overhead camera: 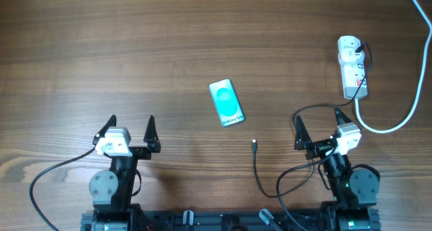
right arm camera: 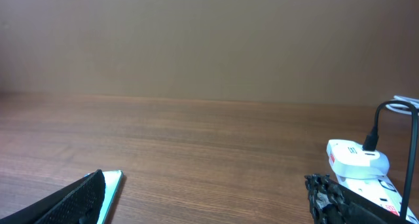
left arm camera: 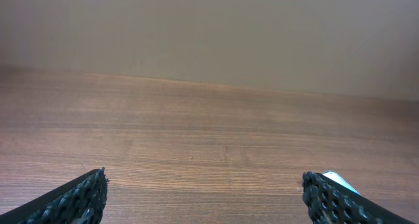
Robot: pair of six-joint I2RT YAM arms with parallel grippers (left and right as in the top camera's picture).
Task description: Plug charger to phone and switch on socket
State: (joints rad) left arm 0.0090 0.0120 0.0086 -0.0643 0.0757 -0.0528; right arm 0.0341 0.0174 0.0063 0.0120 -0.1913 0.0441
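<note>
The phone [overhead camera: 226, 103] lies flat mid-table, teal screen up, white text strip at its near end. Its corner shows in the right wrist view [right arm camera: 112, 182] and the left wrist view [left arm camera: 338, 181]. The charger's thin black cable ends in a small connector tip [overhead camera: 254, 144] just below and right of the phone. Its black plug [overhead camera: 359, 50] sits in the white socket [overhead camera: 352, 67] at the far right, also in the right wrist view [right arm camera: 358, 160]. My left gripper [overhead camera: 129, 127] is open and empty, left of the phone. My right gripper [overhead camera: 316, 126] is open and empty, right of the connector tip.
The socket's thick white cord [overhead camera: 398, 126] loops along the table's right side and runs off the top right corner. The charger cable [overhead camera: 266, 187] curves down toward the front edge between the two arm bases.
</note>
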